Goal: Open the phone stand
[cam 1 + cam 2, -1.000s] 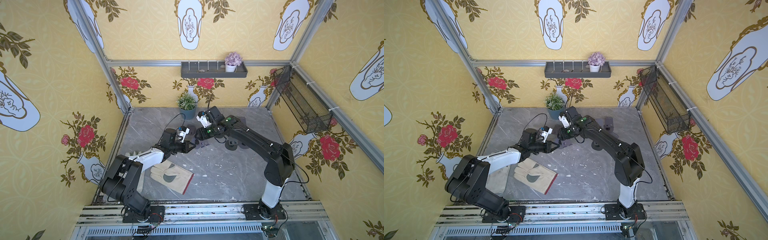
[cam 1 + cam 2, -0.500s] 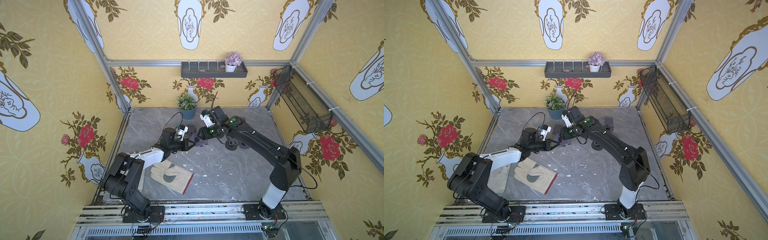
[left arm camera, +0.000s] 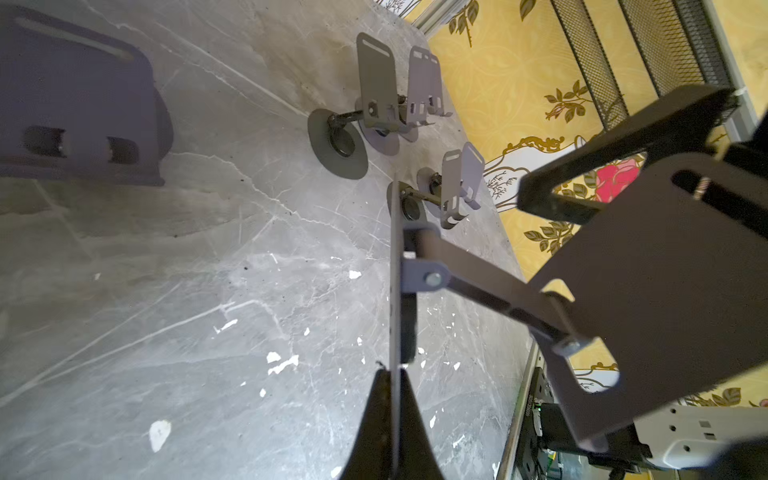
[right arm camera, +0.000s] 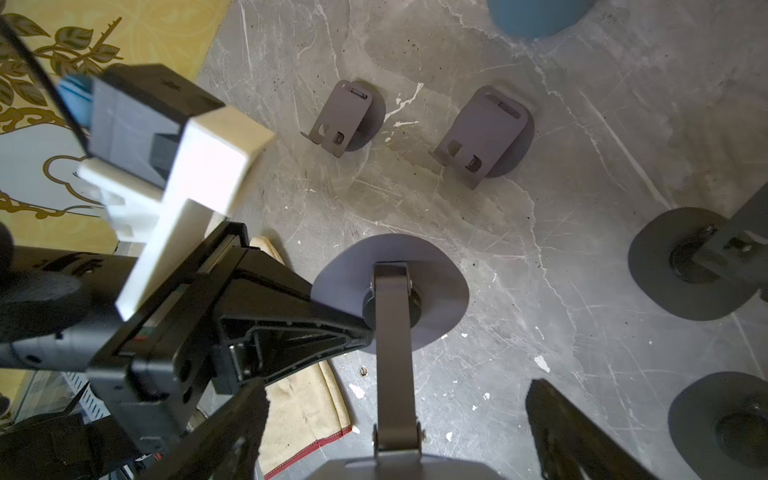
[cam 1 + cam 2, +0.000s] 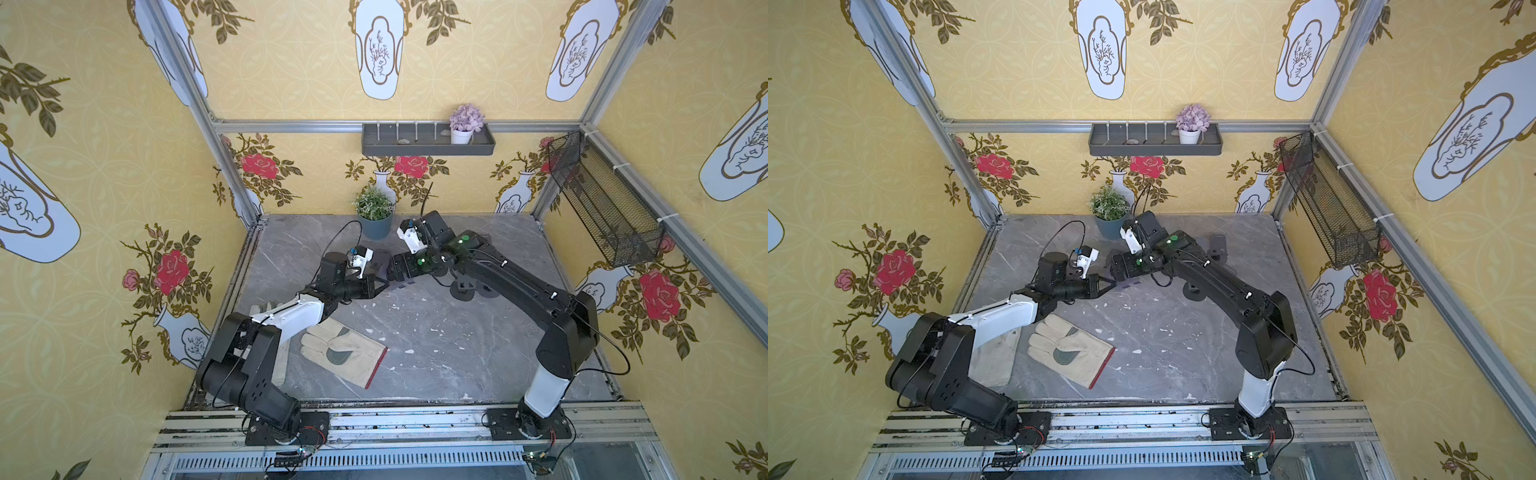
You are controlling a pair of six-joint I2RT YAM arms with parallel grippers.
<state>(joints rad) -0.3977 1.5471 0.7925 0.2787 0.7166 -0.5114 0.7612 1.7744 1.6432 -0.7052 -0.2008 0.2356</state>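
The phone stand [image 4: 390, 299] is a grey round base with a hinged arm and a flat plate, held off the table between both arms. My left gripper [image 3: 395, 374] is shut on the thin edge of the base, which shows edge-on there. The arm slants up to the plate [image 3: 665, 291], unfolded away from the base. My right gripper [image 4: 397, 388] is open, its fingers [image 4: 573, 432] standing wide on either side of the plate without touching it. In both top views the two grippers [image 5: 384, 284] [image 5: 1115, 272] meet mid-table, and they hide most of the stand.
Several other phone stands [image 4: 486, 133] [image 3: 374, 104] stand on the marble table [image 5: 436, 353] near the right arm. A work glove [image 5: 340, 349] lies in front of the left arm. A potted plant [image 5: 374, 224] sits at the back wall.
My right gripper has opened wide and let go of the stand's plate. The left gripper keeps its hold on the base, and both arms have risen slightly.
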